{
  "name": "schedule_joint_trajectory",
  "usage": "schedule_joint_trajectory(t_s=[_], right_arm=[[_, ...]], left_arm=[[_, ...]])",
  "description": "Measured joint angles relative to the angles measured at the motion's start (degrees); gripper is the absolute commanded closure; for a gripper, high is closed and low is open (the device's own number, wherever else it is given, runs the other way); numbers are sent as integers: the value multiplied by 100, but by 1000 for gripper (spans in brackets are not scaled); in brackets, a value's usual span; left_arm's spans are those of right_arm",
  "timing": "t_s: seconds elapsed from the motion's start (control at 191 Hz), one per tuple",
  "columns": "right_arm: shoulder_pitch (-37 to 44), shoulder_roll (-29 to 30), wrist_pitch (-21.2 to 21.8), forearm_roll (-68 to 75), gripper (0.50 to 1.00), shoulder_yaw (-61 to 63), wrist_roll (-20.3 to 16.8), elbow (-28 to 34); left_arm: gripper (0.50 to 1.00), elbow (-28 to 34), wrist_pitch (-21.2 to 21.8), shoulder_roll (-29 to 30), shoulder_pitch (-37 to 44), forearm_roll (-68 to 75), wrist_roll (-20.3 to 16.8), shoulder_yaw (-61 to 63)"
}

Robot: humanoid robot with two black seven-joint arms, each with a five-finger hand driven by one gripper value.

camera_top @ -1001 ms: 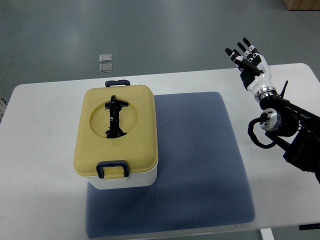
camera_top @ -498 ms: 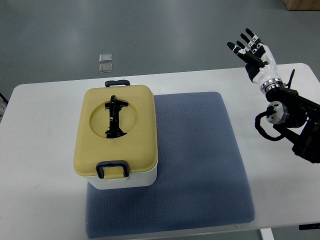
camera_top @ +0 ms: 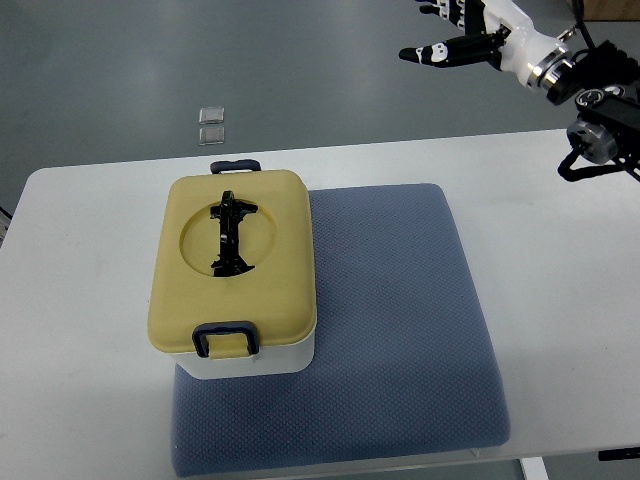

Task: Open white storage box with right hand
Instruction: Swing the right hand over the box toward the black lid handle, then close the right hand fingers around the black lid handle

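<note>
A white storage box point(camera_top: 250, 362) with a yellow lid point(camera_top: 232, 263) stands on the left part of a blue-grey mat point(camera_top: 390, 330). The lid has a folded black handle point(camera_top: 229, 233) in a round recess and dark blue latches at the near point(camera_top: 225, 335) and far point(camera_top: 234, 165) ends. The lid is down. My right hand point(camera_top: 465, 30) is high at the top right, over the floor beyond the table, far from the box, fingers spread and holding nothing. Its arm point(camera_top: 600, 95) enters from the right edge.
The mat lies on a white table point(camera_top: 80, 330). Two small clear squares point(camera_top: 211, 125) lie on the grey floor beyond the table's far edge. A brown box corner point(camera_top: 610, 8) shows at the top right.
My right hand has risen and swung away from the table's right edge to the top of the picture, turning so the fingers point left. The box has not moved.
</note>
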Motion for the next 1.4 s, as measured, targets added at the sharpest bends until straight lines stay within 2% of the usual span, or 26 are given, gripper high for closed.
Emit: schedule_joint_trajectory(t_s=[0.236, 0.409, 0.697, 0.885, 0.995, 1.032, 1.142, 1.236, 1.399], right_arm=[[1173, 198, 403, -1907, 572, -480, 30, 636], [1955, 836, 467, -2924, 572, -1192, 106, 818], [2632, 1914, 460, -3925, 574, -1936, 144, 827], [2854, 2202, 458, -4197, 583, -2185, 150, 827], [2882, 2283, 463, -4485, 603, -2374, 153, 827], [2883, 2312, 460, -4556, 634, -2433, 155, 827], [2882, 2367, 443, -4669, 666, -2564, 185, 827], [2856, 2378, 430, -4717, 679, -2609, 197, 827], [2836, 2384, 433, -4719, 752, -2617, 334, 834]], left_arm=[[500, 0, 0, 0, 2, 0, 0, 0], [500, 0, 0, 0, 1, 0, 0, 0], [500, 0, 0, 0, 0, 0, 0, 0], [500, 0, 0, 0, 2, 0, 0, 0], [500, 0, 0, 0, 1, 0, 0, 0], [500, 0, 0, 0, 2, 0, 0, 0], [500, 0, 0, 0, 2, 0, 0, 0], [500, -1, 0, 0, 2, 0, 0, 0], [500, -1, 0, 0, 2, 0, 0, 0]])
